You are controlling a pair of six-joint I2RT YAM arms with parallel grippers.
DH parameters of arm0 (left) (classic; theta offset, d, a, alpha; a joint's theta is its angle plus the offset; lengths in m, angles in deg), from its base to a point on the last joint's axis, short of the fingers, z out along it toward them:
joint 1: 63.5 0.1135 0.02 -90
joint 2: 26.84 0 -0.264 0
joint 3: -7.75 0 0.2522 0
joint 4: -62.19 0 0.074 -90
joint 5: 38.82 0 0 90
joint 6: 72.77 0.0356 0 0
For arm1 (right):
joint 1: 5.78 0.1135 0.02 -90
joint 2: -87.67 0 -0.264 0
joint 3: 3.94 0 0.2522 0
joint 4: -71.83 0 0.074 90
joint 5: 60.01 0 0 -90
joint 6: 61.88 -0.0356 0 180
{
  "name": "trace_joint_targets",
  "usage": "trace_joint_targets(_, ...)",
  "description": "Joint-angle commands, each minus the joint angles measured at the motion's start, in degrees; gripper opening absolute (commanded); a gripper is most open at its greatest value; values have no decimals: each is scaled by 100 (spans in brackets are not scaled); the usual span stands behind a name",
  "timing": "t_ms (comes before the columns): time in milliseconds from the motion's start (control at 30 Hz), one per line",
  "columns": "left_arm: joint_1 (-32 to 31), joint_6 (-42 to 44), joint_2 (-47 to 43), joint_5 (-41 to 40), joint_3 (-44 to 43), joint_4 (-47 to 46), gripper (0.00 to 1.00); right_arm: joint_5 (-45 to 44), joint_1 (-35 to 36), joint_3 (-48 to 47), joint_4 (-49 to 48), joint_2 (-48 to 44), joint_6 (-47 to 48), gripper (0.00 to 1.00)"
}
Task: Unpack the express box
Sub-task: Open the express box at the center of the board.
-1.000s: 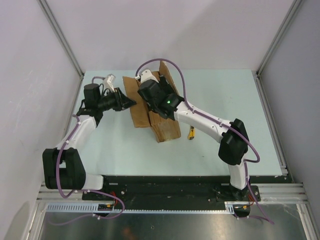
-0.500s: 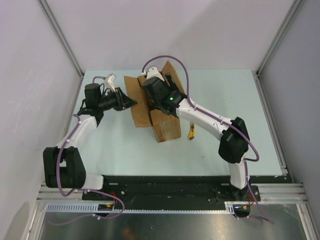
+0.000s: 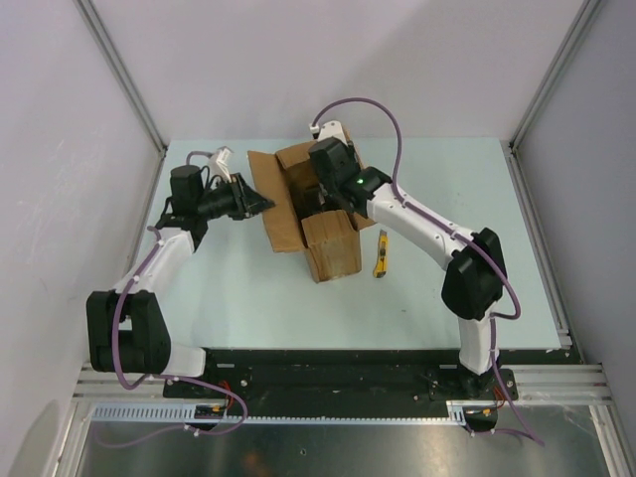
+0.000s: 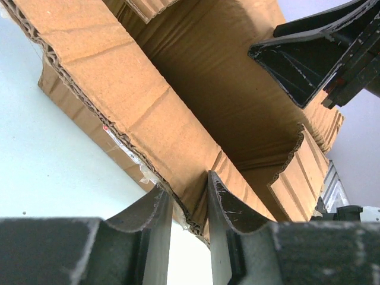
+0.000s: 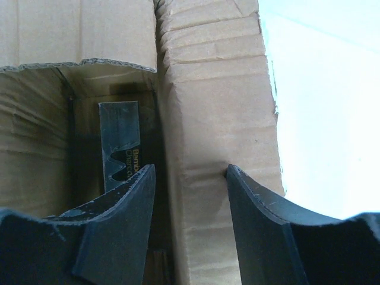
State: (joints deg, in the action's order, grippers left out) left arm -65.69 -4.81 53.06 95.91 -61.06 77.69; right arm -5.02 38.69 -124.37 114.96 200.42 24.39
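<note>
The express box (image 3: 331,246) is a brown carton standing open in the middle of the table. My left gripper (image 3: 260,204) is shut on the edge of its left flap (image 4: 136,119), with the corrugated edge pinched between the fingers (image 4: 157,231). My right gripper (image 3: 320,194) is open over the box's opening. In the right wrist view it (image 5: 190,178) straddles a cardboard wall (image 5: 217,136), with one finger (image 5: 116,214) inside the box. A slim dark package (image 5: 122,151) with printed text lies inside, below that finger. The right gripper's finger also shows in the left wrist view (image 4: 303,65).
A yellow utility knife (image 3: 381,255) lies on the table just right of the box. The pale green table (image 3: 457,199) is walled on the left, back and right. The box's flaps spread out to the left and back.
My right gripper has moved a little to the right over the box's opening. The upright right flap has shifted. My left gripper holds still.
</note>
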Motion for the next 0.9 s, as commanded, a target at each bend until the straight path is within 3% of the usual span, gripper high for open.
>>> trace_joint_targets(0,-44,455,272,-140,354,1110,0,1372,-324,498,457,344,-752,54)
trace_joint_targets(367,-114,429,412,-96,284,1109,0,2532,-571,1008,219,432,-1077,60)
trace_joint_targets(733,-193,403,456,-87,179,1101,0,2973,-588,1192,157,766,-1157,50)
trace_joint_targets(867,-220,385,474,-79,135,1083,0,3139,-571,1280,175,871,-1130,51)
